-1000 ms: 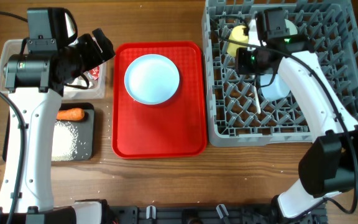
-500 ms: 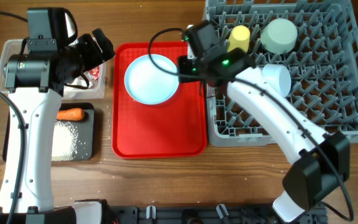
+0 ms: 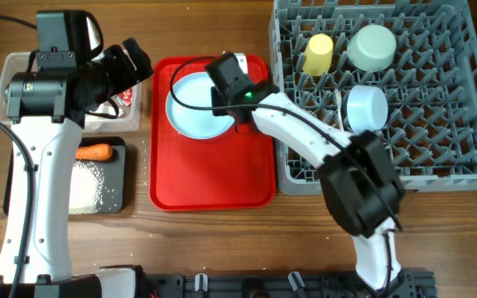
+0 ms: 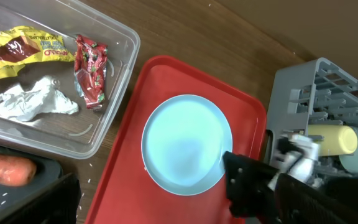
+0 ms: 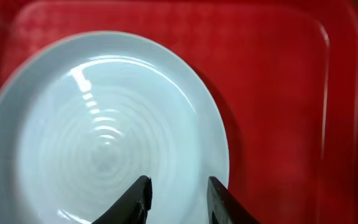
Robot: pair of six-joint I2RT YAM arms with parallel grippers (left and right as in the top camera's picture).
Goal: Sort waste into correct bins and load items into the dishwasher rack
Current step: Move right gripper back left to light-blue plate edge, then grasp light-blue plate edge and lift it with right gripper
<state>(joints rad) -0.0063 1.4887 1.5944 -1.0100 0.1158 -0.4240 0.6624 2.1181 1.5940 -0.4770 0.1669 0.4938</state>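
Note:
A large pale blue plate [image 3: 190,112] lies on the red serving tray [image 3: 214,178]. My right gripper [image 5: 178,194] hovers over the plate's [image 5: 98,124] right part, just inside the rim. Its jaws stand a little apart with nothing between them. My left gripper [image 3: 137,60] hangs wide open and empty above the clear tub's [image 3: 8,70] right edge. In the tub [image 4: 114,93] lie a yellow wrapper [image 4: 17,46], a red wrapper [image 4: 91,68] and a white tissue wad [image 4: 33,102]. The grey rack [image 3: 437,157] holds a yellow cup [image 3: 318,51], a pale green bowl [image 3: 373,45], a blue bowl [image 3: 366,106] and a white spoon [image 3: 339,112].
The black tray [image 3: 116,194] sits below the tub, holding a carrot [image 3: 93,151] and rice grains [image 3: 85,184]. My right arm [image 3: 305,136] reaches across the rack's left wall and the red tray's right side. The wooden table [image 3: 222,240] runs along the front.
My right arm has swung left from above the rack to over the plate on the red tray. The left arm has not moved.

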